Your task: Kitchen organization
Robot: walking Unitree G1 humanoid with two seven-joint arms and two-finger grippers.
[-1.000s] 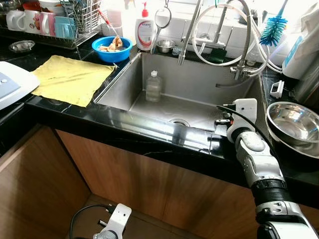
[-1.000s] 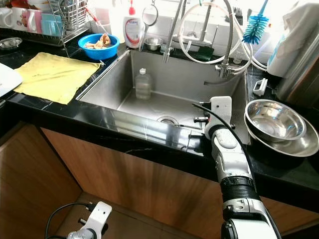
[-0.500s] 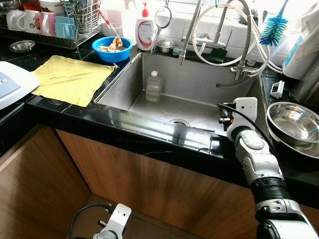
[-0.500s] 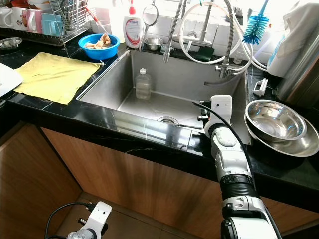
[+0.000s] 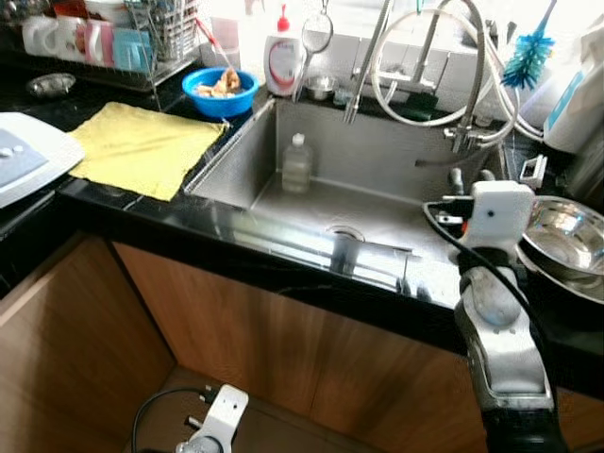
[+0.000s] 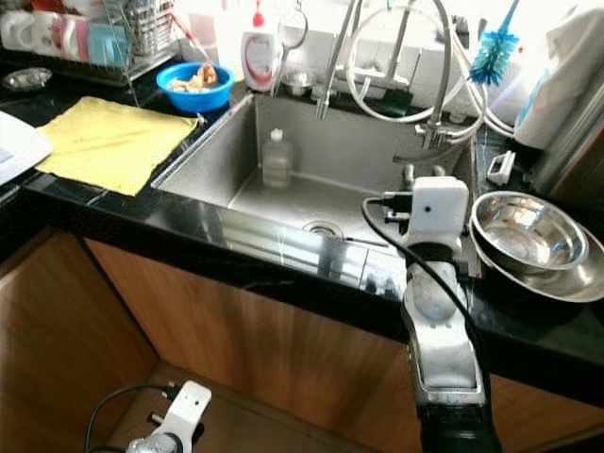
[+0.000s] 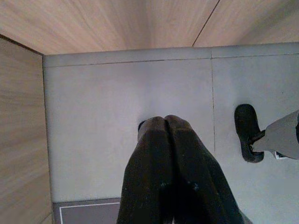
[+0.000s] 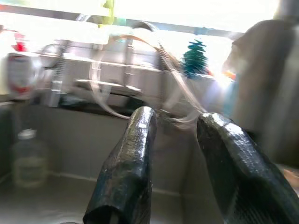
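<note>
Over the right end of the sink (image 5: 377,203), the right gripper (image 8: 175,163) now sits higher and closer to the camera than a second ago; the whole head view has also shifted and gone a bit blurry, so the camera moved too. Its two black fingers (image 8: 128,168) are spread apart with nothing between them, aimed across the basin toward the faucet hoses (image 5: 444,66) and the teal bottle brush (image 5: 528,58) by the window.

Nothing in the basin has budged. A small clear plastic bottle (image 5: 296,163) stands upright against the back left part of the sink, long axis vertical, cap pointing up, pale liquid inside, well apart from the gripper.

On the counter to the right, two nested steel bowls (image 5: 564,247) sit just beside the right arm. On the left side there's a yellow cloth (image 5: 142,146) lying flat, a blue bowl (image 5: 220,90) with food scraps behind it, a soap dispenser (image 5: 282,64), and mugs in a dish rack (image 5: 113,45).

The left gripper (image 7: 166,122) hangs down low by the cabinet, fingers pressed together, pointing at grey floor.
</note>
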